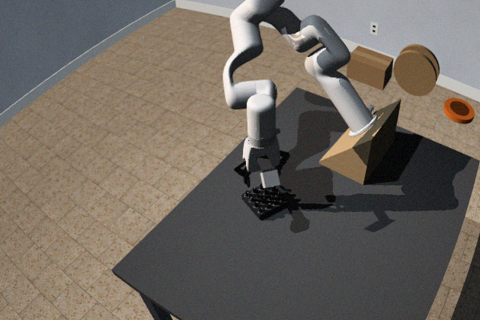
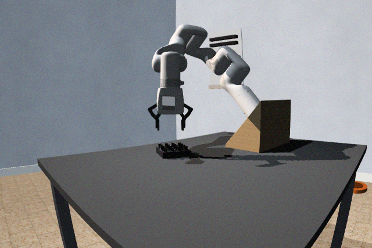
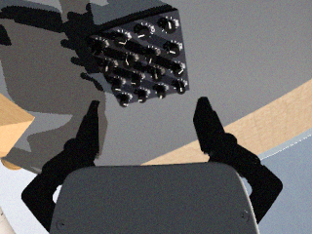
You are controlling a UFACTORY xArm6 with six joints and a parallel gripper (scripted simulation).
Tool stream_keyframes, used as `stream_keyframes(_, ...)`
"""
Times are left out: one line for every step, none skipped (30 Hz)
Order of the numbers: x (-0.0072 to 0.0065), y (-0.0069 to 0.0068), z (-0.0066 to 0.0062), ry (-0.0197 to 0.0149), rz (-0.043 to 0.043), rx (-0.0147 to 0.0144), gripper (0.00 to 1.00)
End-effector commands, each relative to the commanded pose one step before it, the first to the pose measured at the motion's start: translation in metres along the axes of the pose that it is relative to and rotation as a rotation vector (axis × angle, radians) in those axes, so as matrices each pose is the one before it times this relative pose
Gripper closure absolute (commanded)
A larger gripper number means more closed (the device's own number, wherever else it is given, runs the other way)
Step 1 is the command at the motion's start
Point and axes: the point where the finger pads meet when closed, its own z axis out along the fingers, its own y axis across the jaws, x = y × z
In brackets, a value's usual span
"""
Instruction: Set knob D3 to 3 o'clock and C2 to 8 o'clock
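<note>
The black knob box (image 1: 262, 216) (image 2: 174, 154) (image 3: 158, 38) stands on the dark table. Its small black knobs form a four-by-four grid, with white lines and rings of marks. In the wrist view it lies beyond the fingertips, turned at an angle. Printed names are too small to read and no socket can be made out, so I cannot tell which knobs are D3 and C2. My gripper (image 2: 170, 129) (image 3: 149, 109) is wide open and empty, pointing down above the box, touching nothing. In the top view its fingertips are partly hidden behind the wrist camera.
The wrist camera (image 1: 270, 177) (image 2: 168, 100) sticks out from the gripper. The wooden wedge (image 1: 346, 157) (image 2: 275, 125) carrying the arm's base stands on the table (image 1: 279, 262) (image 2: 192, 197) to the right of the box. Arm shadows cover the table beside the box.
</note>
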Motion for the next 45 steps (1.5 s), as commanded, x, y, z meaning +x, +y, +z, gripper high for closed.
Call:
stream_keyframes(-0.00028,0.00784,-0.00271,0.0045,-0.14406,0.00947,0.0)
stream_keyframes(-0.00026,0.00095,-0.00026,0.00003,-0.01932,0.00003,0.0)
stream_keyframes(-0.0002,0.00067,-0.00019,0.00002,-0.01379,0.00002,0.0)
stream_keyframes(-0.00014,0.00043,-0.00012,0.00001,-0.00889,0.00002,0.0)
stream_keyframes(-0.00008,0.00023,-0.00007,0.00001,-0.00484,0.00001,0.0)
stream_keyframes(-0.00003,0.00009,-0.00003,0.0,-0.00189,0.0,0.0)
stream_keyframes(0.0,0.0,0.0,0.0,0.0,0.0,0.0)
stream_keyframes(0.0,0.0,0.0,0.0,0.0,0.0,0.0)
stream_keyframes(0.0,0.00001,0.0,0.0,-0.00029,0.0,0.0)
stream_keyframes(0.0,0.0,0.0,0.0,0.0,0.0,0.0)
stream_keyframes(0.0,0.0,0.0,0.0,0.0,0.0,0.81)
stream_keyframes(0.0,0.0,0.0,0.0,0.0,0.0,0.81)
stream_keyframes(0.0,0.0,0.0,0.0,0.0,0.0,0.81)
stream_keyframes(0.0,0.0,0.0,0.0,0.0,0.0,0.81)
stream_keyframes(0.0,0.0,0.0,0.0,0.0,0.0,0.81)
stream_keyframes(0.0,0.0,0.0,0.0,0.0,0.0,0.81)
stream_keyframes(0.0,0.0,0.0,0.0,0.0,0.0,0.81)
stream_keyframes(0.0,0.0,0.0,0.0,0.0,0.0,0.81)
stream_keyframes(0.0,0.0,0.0,0.0,0.0,0.0,0.81)
stream_keyframes(0.0,0.0,0.0,0.0,0.0,0.0,0.81)
stream_keyframes(0.0,0.0,0.0,0.0,0.0,0.0,0.81)
stream_keyframes(0.0,0.0,0.0,0.0,0.0,0.0,0.81)
stream_keyframes(0.0,0.0,0.0,0.0,0.0,0.0,0.81)
stream_keyframes(0.0,0.0,0.0,0.0,0.0,0.0,0.81)
stream_keyframes(0.0,0.0,0.0,0.0,0.0,0.0,0.81)
stream_keyframes(0.0,0.0,0.0,0.0,0.0,0.0,0.81)
stream_keyframes(0.0,0.0,0.0,0.0,0.0,0.0,0.81)
stream_keyframes(0.0,0.0,0.0,0.0,0.0,0.0,0.81)
stream_keyframes(0.0,0.0,0.0,0.0,0.0,0.0,0.81)
stream_keyframes(0.0,0.0,0.0,0.0,0.0,0.0,0.81)
stream_keyframes(0.0,0.0,0.0,0.0,0.0,0.0,0.81)
stream_keyframes(0.0,0.0,0.0,0.0,0.0,0.0,0.81)
stream_keyframes(0.0,0.0,0.0,0.0,0.0,0.0,0.81)
stream_keyframes(0.0,0.0,0.0,0.0,0.0,0.0,0.81)
stream_keyframes(0.0,0.0,0.0,0.0,0.0,0.0,0.81)
stream_keyframes(0.0,0.0,0.0,0.0,0.0,0.0,0.81)
stream_keyframes(0.0,0.0,0.0,0.0,0.0,0.0,0.81)
stream_keyframes(0.0,0.0,0.0,0.0,0.0,0.0,0.81)
stream_keyframes(0.0,0.0,0.0,0.0,0.0,0.0,0.81)
stream_keyframes(0.0,0.0,0.0,0.0,0.0,0.0,0.81)
stream_keyframes(0.0,0.0,0.0,0.0,0.0,0.0,0.81)
stream_keyframes(0.0,0.0,0.0,0.0,0.0,0.0,0.81)
stream_keyframes(0.0,0.0,0.0,0.0,0.0,0.0,0.81)
stream_keyframes(0.0,0.0,0.0,0.0,0.0,0.0,0.81)
stream_keyframes(0.0,0.0,0.0,0.0,0.0,0.0,0.81)
